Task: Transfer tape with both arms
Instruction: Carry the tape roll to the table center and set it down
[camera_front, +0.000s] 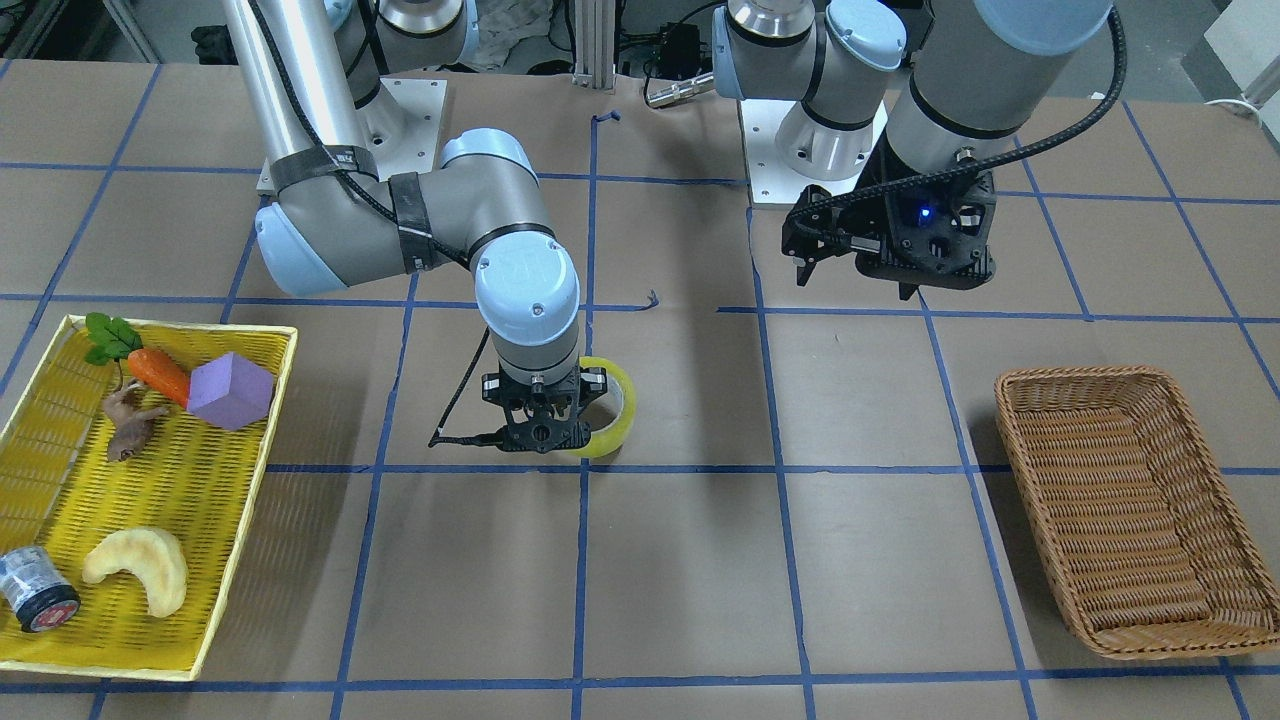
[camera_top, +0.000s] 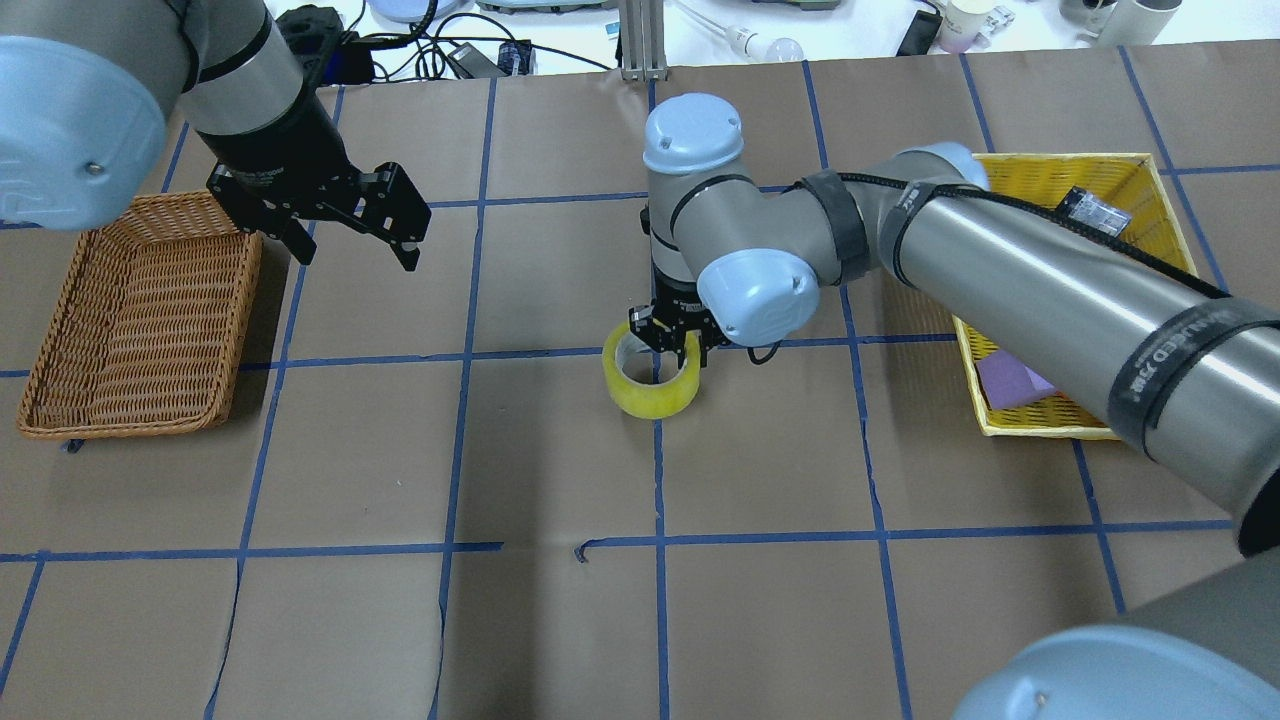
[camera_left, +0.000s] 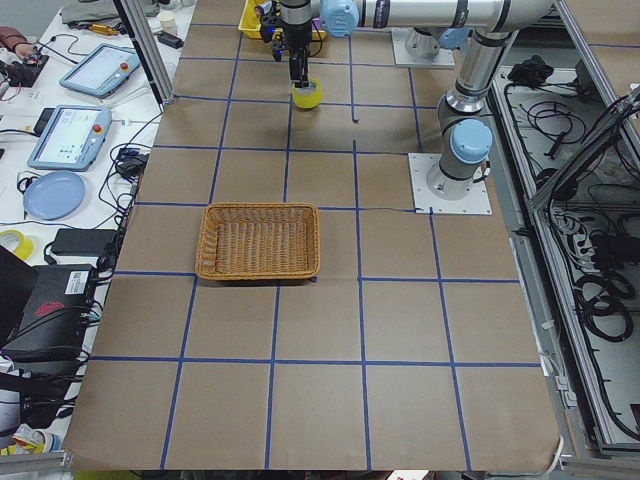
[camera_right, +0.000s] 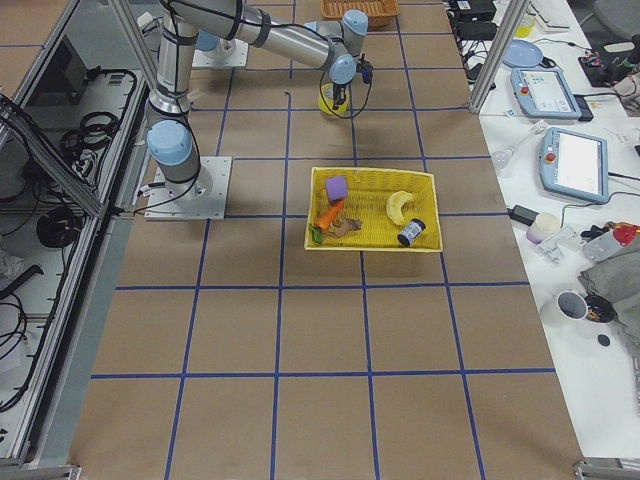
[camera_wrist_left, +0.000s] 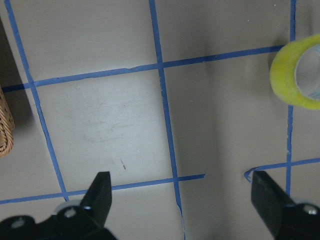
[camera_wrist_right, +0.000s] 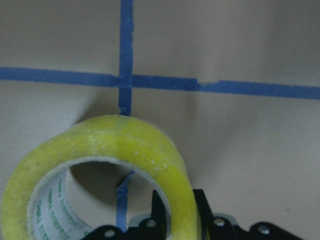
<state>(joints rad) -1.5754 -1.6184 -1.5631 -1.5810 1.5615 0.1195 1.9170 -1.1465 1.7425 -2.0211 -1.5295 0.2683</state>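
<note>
The tape (camera_front: 622, 412) is a yellowish-green roll near the middle of the table, held roughly flat at or just above the surface. It also shows in the overhead view (camera_top: 650, 396). My right gripper (camera_front: 545, 436) points down and is shut on the roll's wall. In the right wrist view (camera_wrist_right: 180, 207) one finger is inside the core and one outside the tape (camera_wrist_right: 125, 145). My left gripper (camera_top: 357, 258) hangs open and empty above the table, between the tape and the wicker basket. The tape (camera_wrist_left: 289, 75) lies at the far right of the left wrist view.
A brown wicker basket (camera_top: 130, 430) stands on my left side. A yellow tray (camera_front: 180, 480) on my right side holds a carrot (camera_front: 160, 373), a purple block (camera_front: 230, 392), a crescent bread (camera_front: 140, 565) and a black-lidded jar (camera_front: 35, 590). Blue tape lines grid the table.
</note>
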